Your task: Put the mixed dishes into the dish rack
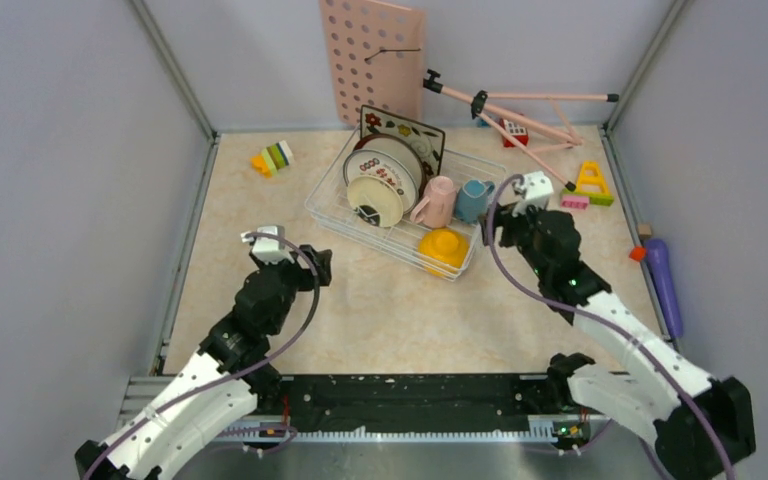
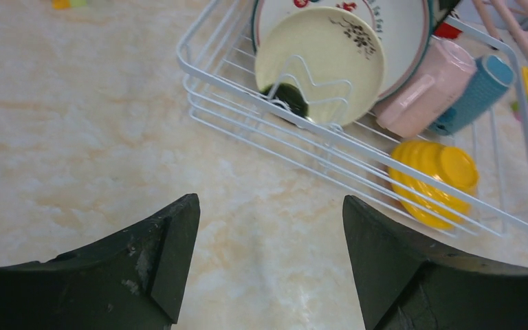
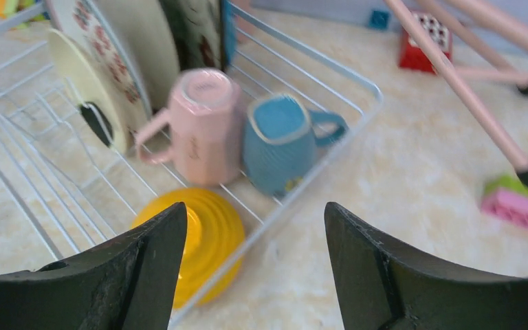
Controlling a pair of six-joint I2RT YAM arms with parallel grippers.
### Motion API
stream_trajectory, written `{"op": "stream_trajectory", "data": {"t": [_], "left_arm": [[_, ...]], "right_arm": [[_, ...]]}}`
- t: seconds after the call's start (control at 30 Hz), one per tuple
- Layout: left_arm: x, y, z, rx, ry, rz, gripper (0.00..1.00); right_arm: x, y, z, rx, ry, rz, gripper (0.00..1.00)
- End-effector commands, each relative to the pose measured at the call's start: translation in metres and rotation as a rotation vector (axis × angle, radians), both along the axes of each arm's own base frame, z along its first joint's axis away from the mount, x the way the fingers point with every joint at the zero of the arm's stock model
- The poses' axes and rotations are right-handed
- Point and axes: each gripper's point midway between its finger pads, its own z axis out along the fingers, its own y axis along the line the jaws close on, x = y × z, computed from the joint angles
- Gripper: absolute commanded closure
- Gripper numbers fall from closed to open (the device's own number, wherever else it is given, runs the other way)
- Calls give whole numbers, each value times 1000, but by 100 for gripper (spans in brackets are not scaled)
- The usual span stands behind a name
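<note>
Since every dish in view already sits in the rack [image 1: 398, 238], the loading is judged finished or nearly so. The plates [image 1: 385, 180] are stood on edge among the prongs at the rack's far-left end, a cream plate [image 1: 373, 200] with a black blotch foremost. A pink cup [image 1: 438, 202] and a blue cup [image 1: 473, 200] are laid side by side, touching, just to their right. A yellow bowl [image 1: 444, 246] is set upside down at the near corner.

The right pincer [image 3: 255, 207] is spread with nothing between its fingers, and is held just beside the rack's right end, close to the blue cup. The left pincer [image 2: 269, 203] is likewise spread and empty, over bare counter [image 1: 380, 320], well apart from the rack's near-left side.

Trouble is most likely on the right. If that arm is drawn back low or swung leftward, a finger could be caught on the rack's raised wire side or on the blue cup's handle. The light rack could then be dragged or tipped, and the leaning plates could be toppled. Toy blocks [image 1: 273, 157] and a pink stand [image 1: 520, 110] are left farther out and are to be kept clear of.
</note>
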Motion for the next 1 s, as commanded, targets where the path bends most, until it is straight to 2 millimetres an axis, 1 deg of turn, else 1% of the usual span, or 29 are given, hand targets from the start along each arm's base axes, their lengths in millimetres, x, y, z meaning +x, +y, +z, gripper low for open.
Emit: {"op": "stream_trajectory", "data": {"t": [0.0,0.07,0.1,0.17,0.2,0.23,0.27,0.33,0.4,0.43,0.47,0.5,0.53,0.57,0.6,0.67,0.7,0.77,0.8,0.83,0.9,0.93,0.97], "left_arm": [[24,32,8,72,-158,195,20],[31,43,2,111,-185,264,21],[34,44,0,127,-191,277,21],[40,53,-7,184,-196,337,21],[42,61,-9,223,-198,379,21],[45,68,-12,255,-194,416,21],[48,74,-11,261,-208,455,21],[52,88,-16,250,-230,514,20],[54,99,-22,216,-256,532,19],[57,106,-24,197,-251,546,19],[61,109,-27,177,-235,539,19],[65,115,-26,161,-233,547,19],[68,120,-25,150,-238,553,19],[71,124,-25,149,-245,558,19],[75,128,-25,159,-245,561,19],[86,124,-25,200,-252,503,19],[92,120,-27,222,-243,465,20],[100,126,-39,263,-203,473,20],[103,129,-46,284,-186,466,20],[107,132,-54,291,-171,466,20],[111,137,-67,279,-150,465,20],[114,139,-68,289,-152,460,20],[118,139,-73,296,-119,450,20]], "right_arm": [[-23,-53,-7,153,0,-180,28],[-31,-75,-23,145,-24,-261,27],[-36,-86,-32,136,-37,-305,26],[-42,-107,-47,127,-63,-405,26],[-45,-116,-51,132,-75,-454,26],[-46,-121,-55,129,-88,-473,25],[-46,-124,-58,115,-109,-485,24],[-44,-128,-64,89,-144,-496,18],[-41,-129,-71,90,-131,-515,14],[-39,-131,-76,83,-124,-527,13],[-36,-132,-83,59,-114,-537,13],[-34,-133,-83,48,-124,-540,12],[-32,-133,-89,27,-119,-543,11],[-30,-133,-90,9,-135,-536,11],[-28,-133,-85,-2,-177,-527,11],[-24,-136,-86,-23,-220,-524,11],[-20,-134,-89,-26,-219,-501,11],[-7,-126,-100,8,-167,-439,10],[-2,-125,-101,55,-155,-440,9],[2,-130,-101,71,-159,-470,9],[10,-133,-102,106,-141,-472,9],[13,-140,-106,121,-118,-476,9],[16,-141,-107,132,-107,-475,10]]}}
